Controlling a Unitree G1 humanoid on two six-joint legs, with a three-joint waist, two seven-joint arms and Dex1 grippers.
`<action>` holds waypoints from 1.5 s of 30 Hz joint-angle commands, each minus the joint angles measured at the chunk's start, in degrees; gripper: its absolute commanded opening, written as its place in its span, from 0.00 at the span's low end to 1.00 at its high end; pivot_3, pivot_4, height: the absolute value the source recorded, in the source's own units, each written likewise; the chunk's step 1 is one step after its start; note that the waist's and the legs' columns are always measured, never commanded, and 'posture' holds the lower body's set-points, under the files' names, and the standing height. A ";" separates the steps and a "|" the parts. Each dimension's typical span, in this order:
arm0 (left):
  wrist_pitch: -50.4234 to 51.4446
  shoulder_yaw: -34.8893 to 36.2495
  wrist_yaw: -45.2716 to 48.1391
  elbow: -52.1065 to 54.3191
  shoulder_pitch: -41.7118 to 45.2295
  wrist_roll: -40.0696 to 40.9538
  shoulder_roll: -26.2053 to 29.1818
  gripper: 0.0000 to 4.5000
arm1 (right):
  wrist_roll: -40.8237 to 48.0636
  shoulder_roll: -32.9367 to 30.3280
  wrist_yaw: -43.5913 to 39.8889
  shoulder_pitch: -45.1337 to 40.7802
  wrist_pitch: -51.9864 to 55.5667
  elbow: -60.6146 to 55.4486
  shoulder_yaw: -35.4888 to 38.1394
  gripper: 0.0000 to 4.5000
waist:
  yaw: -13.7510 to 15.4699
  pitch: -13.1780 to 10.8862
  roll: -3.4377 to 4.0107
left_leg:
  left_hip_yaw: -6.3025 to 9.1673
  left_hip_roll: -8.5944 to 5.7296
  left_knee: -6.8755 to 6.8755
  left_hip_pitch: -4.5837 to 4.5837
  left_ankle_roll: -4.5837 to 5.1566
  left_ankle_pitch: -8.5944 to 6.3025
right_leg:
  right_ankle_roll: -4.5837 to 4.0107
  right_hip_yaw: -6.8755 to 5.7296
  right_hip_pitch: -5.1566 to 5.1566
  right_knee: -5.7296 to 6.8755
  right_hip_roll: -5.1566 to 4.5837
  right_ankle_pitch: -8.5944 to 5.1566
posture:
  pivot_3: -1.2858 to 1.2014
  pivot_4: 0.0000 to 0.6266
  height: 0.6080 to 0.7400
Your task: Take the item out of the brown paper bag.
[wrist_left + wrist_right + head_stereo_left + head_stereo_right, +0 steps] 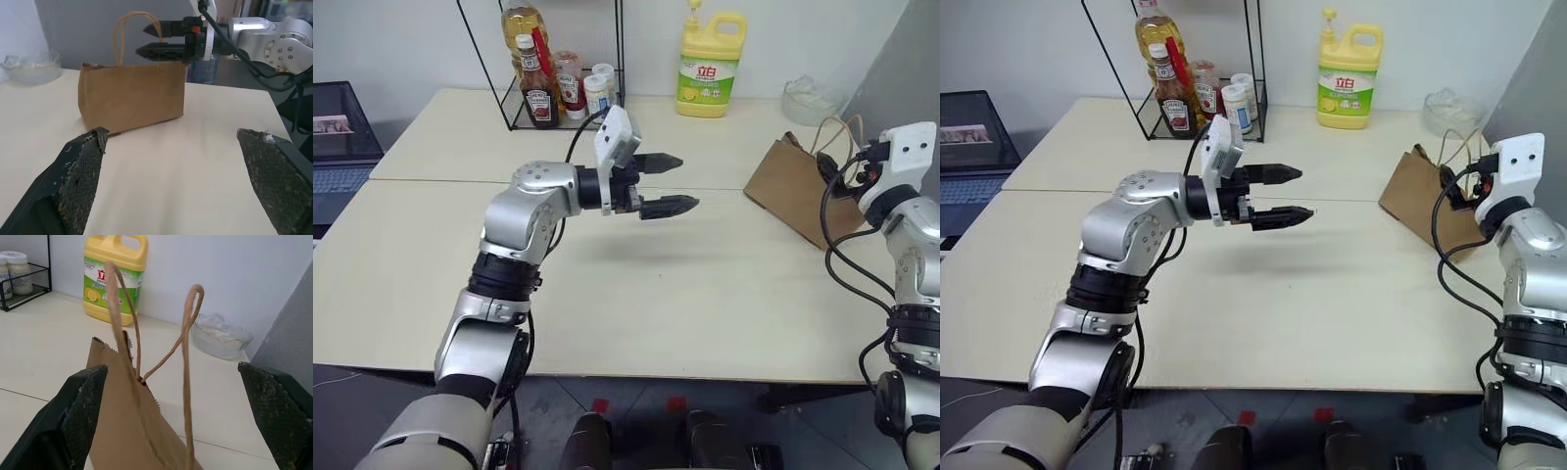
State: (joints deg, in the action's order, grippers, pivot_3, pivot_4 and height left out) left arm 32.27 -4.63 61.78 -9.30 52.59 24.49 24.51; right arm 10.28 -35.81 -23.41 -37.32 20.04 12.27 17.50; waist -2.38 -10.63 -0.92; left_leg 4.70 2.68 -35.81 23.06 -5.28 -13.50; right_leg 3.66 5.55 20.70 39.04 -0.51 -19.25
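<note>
Head view: brown paper bag [800, 188] stands upright near the table's [636, 294] right edge. My left gripper [668, 183] hangs spread wide and empty, well apart from the bag, aimed at it.
Left wrist view: bag seen broadside, top edge straight. My right gripper [149, 39] hovers over the bag's twine handles [128, 29], jaws apart, holding nothing.
Right wrist view: handles [186, 357] rise between my fingers. Bottle hidden inside the bag.
Handling: paper looks light and soft, so it should crumple or tip easily; I would steady a side wall and reach through the mouth.
</note>
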 commanded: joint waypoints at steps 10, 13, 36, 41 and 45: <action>14.45 12.58 -8.87 17.65 -6.73 13.48 4.27 1.00 | 0.20 -2.11 -3.71 -8.74 -7.03 11.65 -1.18 1.00 | -0.59 -0.01 0.01 | -0.03 0.00 -0.06 0.02 0.00 0.00 | 0.00 -0.01 -0.02 0.01 -0.05 0.00 | 0.52 0.24 1.00; 17.84 15.16 -11.17 21.39 -9.63 17.17 5.12 1.00 | 0.26 -2.26 -4.27 -10.32 -8.21 14.49 -1.44 1.00 | -0.74 -0.01 0.01 | -0.04 0.00 -0.05 0.01 -0.01 0.00 | 0.00 -0.01 -0.02 0.02 -0.06 0.00 | 0.52 0.24 1.00; 18.60 13.85 -14.57 24.57 -12.11 19.61 7.47 1.00 | 0.35 -0.85 -10.05 -21.93 -14.20 32.93 -3.47 1.00 | -0.88 -0.03 0.02 | -0.07 0.00 -0.09 -0.01 -0.07 0.04 | 0.00 -0.01 -0.06 0.01 -0.08 0.01 | 0.52 0.24 1.00; 18.37 13.45 -14.66 24.42 -11.78 19.61 7.29 1.00 | 0.03 -0.88 -9.44 -23.69 -16.36 36.52 -3.45 0.70 | -0.89 -0.03 0.02 | -0.08 0.00 -0.09 -0.01 -0.19 0.11 | 0.00 -0.01 -0.06 0.01 -0.08 0.01 | 0.52 0.24 1.00; 18.17 13.21 -14.76 24.42 -11.72 19.62 7.22 1.00 | 0.11 -1.11 -9.16 -24.61 -17.56 38.51 -3.26 0.40 | -0.89 -0.03 0.02 | -0.08 0.00 -0.09 -0.01 -0.20 0.11 | 0.00 -0.01 -0.06 0.01 -0.09 0.01 | 0.52 0.24 1.00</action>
State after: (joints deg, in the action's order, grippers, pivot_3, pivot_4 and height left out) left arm 51.73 8.21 46.90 13.64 39.73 43.01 31.34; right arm 10.21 -35.69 -32.74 -60.11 4.17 51.17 13.36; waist -3.27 -10.66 -0.91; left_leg 4.61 2.68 -35.89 23.05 -5.48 -13.38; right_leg 3.66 5.54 20.65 39.05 -0.59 -19.24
